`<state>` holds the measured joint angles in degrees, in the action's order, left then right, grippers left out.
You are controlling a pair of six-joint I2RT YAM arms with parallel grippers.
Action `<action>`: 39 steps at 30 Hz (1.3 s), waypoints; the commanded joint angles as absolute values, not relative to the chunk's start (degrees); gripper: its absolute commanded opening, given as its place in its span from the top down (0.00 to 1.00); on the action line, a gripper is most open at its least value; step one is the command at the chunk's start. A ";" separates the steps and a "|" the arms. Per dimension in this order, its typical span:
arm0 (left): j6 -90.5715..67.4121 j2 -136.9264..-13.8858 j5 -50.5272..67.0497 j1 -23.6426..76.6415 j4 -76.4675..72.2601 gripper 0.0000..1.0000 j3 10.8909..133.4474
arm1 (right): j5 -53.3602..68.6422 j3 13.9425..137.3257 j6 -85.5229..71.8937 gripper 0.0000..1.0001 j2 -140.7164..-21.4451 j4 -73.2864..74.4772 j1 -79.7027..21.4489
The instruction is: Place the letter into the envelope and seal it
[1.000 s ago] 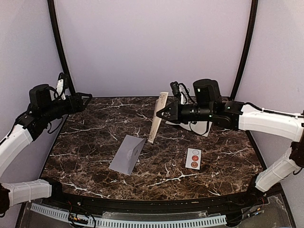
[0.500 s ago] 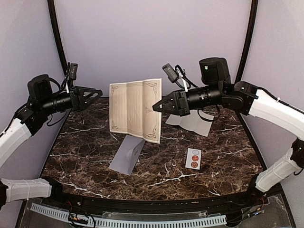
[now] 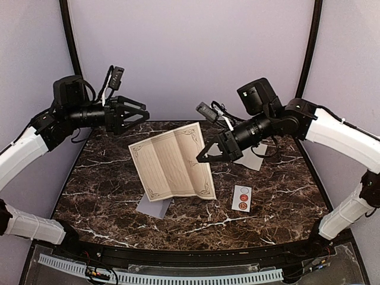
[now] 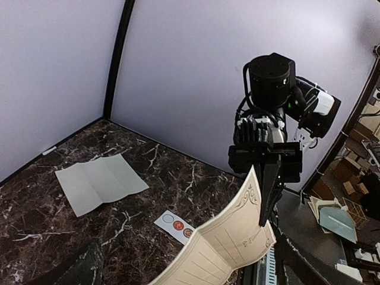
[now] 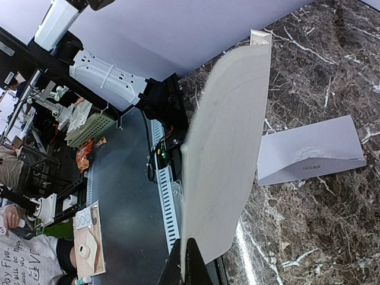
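Lower centre of the top view: the envelope (image 3: 155, 205) lies on the marble table (image 3: 279, 219), half hidden behind the letter (image 3: 172, 161); the right wrist view shows more of it. The sticker strip (image 3: 241, 197) lies apart at lower right. The right gripper (image 3: 202, 158) is clamped on the airborne letter's right edge. The left gripper (image 3: 145, 114), fingers spread, hovers clear at upper left. Only the left wrist view shows the whole grey sheet (image 4: 98, 181) near the far wall.
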<state>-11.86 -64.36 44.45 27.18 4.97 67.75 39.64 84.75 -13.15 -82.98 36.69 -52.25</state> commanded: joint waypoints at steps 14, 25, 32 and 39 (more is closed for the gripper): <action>1.62 -78.64 55.78 34.89 18.42 0.19 74.36 | 44.33 88.04 -7.27 1.00 -83.85 44.45 -53.62; 2.75 -79.54 59.83 34.98 24.15 0.58 73.63 | 40.62 88.60 -7.77 1.00 -84.08 44.40 -53.61; 3.31 -78.79 58.89 34.98 25.84 0.71 72.69 | 39.79 89.02 -8.13 1.00 -84.22 44.47 -53.61; 3.43 -77.96 57.40 34.98 26.29 1.00 72.21 | 37.85 89.01 -8.89 1.00 -83.92 43.62 -53.51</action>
